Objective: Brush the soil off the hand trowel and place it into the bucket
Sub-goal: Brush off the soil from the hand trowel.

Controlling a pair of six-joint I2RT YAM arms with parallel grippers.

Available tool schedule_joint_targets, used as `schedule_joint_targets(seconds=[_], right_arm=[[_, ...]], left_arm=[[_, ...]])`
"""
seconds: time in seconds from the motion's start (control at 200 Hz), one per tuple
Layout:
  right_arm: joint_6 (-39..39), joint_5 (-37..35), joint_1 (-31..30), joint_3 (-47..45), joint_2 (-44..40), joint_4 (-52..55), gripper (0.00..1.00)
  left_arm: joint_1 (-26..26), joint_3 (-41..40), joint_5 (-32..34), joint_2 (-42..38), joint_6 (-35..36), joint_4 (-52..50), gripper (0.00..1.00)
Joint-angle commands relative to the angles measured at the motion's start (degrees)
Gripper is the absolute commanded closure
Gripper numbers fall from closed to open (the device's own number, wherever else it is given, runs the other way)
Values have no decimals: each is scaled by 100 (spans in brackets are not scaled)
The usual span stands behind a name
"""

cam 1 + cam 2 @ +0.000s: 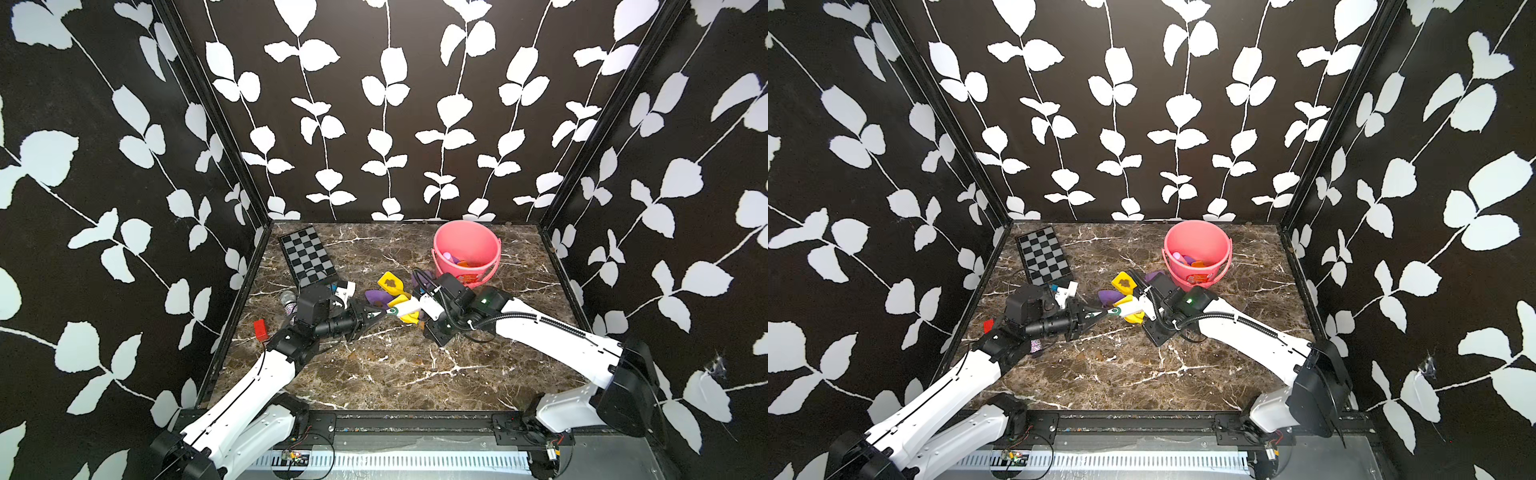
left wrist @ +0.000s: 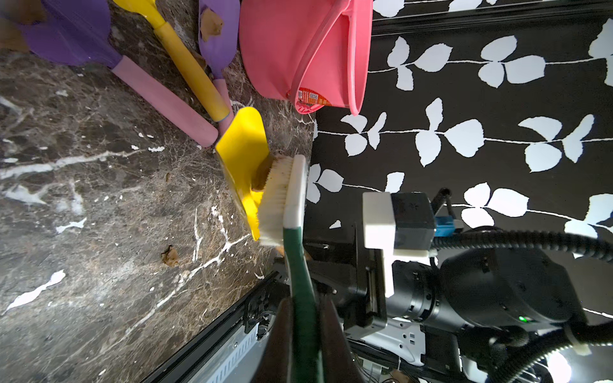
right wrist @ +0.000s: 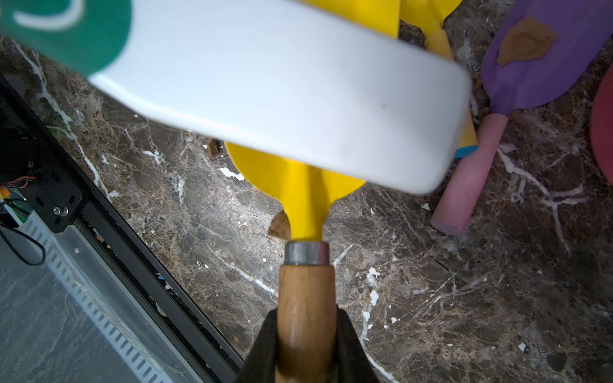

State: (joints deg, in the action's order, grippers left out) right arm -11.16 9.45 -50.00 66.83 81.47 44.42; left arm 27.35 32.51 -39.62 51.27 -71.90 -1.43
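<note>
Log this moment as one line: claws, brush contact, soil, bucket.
left claw: shut on brush | right claw: shut on trowel handle | bristles against yellow blade, over soil | trowel outside bucket

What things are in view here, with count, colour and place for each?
bucket: one, pink, back right; coloured items inside.
held trowel: one, yellow blade, wooden handle, in right hand.
brush: one, white head, green handle, in left hand, bristles against held trowel's blade.
lying trowel: one, yellow, soil patch, table centre.
purple trowels: two, pink handles, centre, near bucket.
soil crumbs: few, brown, on table.
chessboard: one, black and grey, back left.
red block: one, left edge.
left hand: shut on brush.
right hand: shut on held trowel.
</note>
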Motion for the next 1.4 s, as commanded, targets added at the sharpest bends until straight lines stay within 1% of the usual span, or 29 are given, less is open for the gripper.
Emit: schedule_joint_targets(seconds=[0.0, 0.11, 0.215, 0.315, 0.4, 0.54, 0.635, 0.71, 0.81, 0.92, 0.975, 1.05, 1.21, 1.3, 1.395], right_arm=[[21, -1, -39, 170, -45, -137, 100], [82, -123, -28, 110, -126, -25, 100], [130, -174, -35, 38, -174, 74, 100], [166, -235, -36, -7, -210, 124, 100], [216, -277, -36, -10, -196, 154, 100], [263, -290, -25, 55, -138, 126, 100], [281, -221, -29, 133, -41, 55, 100], [281, -114, -33, 236, 62, -9, 100], [281, 27, -32, 360, 193, -122, 100], [281, 92, -33, 447, 249, -167, 100], [281, 108, -33, 455, 222, -159, 100], [296, 50, -36, 435, 186, -120, 100], [324, -40, -23, 319, 24, -22, 100], [339, -126, -18, 217, -62, 49, 100], [375, -193, 9, 103, -134, 109, 100]], left_arm=[[30, 23, -38, 33, 327, -154, 100], [-106, 179, 285, -123, 677, -726, 100], [-399, 367, 303, -287, 943, -1117, 100], [-685, 419, 148, -406, 917, -1106, 100], [-813, 458, 22, -450, 826, -1018, 100], [-819, 510, -127, -509, 573, -698, 100], [-818, 501, -350, -454, 413, -540, 100], [-740, 356, -455, -415, 224, -305, 100], [-544, 197, -418, -337, 88, -125, 100], [-450, 211, -371, -196, 314, -437, 100], [-465, 255, -135, -223, 538, -724, 100], [-568, 349, 52, -233, 853, -1081, 100], [-925, 569, 58, -151, 1296, -1510, 100], [-1144, 675, -34, -167, 1342, -1488, 100], [-1264, 783, -129, -194, 1261, -1361, 100]])
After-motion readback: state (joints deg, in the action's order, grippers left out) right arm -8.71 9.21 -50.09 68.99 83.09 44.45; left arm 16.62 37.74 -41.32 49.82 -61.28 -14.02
